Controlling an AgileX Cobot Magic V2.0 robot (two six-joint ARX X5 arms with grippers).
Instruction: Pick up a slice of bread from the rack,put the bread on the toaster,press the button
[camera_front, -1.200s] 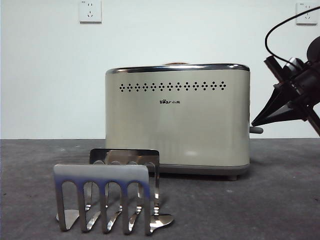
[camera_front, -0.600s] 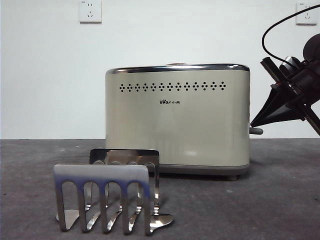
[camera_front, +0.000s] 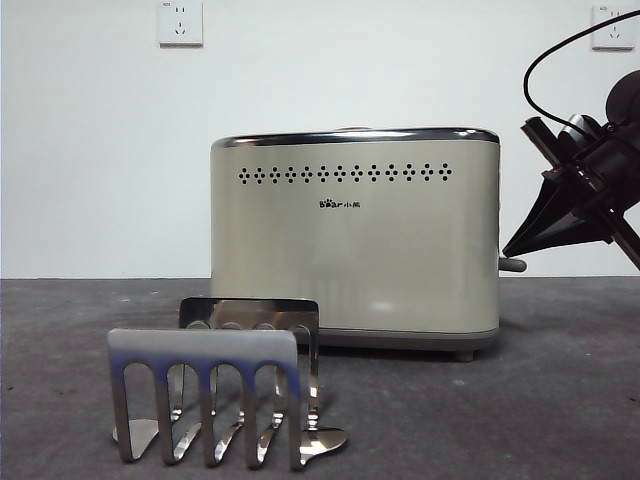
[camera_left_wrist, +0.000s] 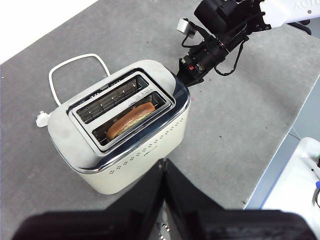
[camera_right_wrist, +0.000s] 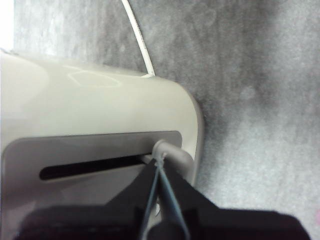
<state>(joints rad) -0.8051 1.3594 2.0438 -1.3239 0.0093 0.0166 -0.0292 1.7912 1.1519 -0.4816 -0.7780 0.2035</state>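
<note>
Toaster sits mid-frame in the front view on the grey bench, cream body, chrome top edge, vent holes and logo facing the camera. Slice of bread is down in the slot nearer the logo side, brown crust just showing, seen in the left wrist view; the other slot holds nothing. Rack stands at lower left of the front view, in front of the toaster, no bread in it. Right tool comes in from the right edge of the front view, angled down-left, jaws clenched together to a point with nothing between them, tip right above the button at the toaster's narrow end; in the right wrist view the tip touches the grey knob at the end of the lever slot. Left tool hangs high above the toaster, jaws pressed together, gripping nothing. White power cord loops on the bench behind the toaster at upper left of the left wrist view. Two wall sockets sit in the top corners of the front view.
</note>
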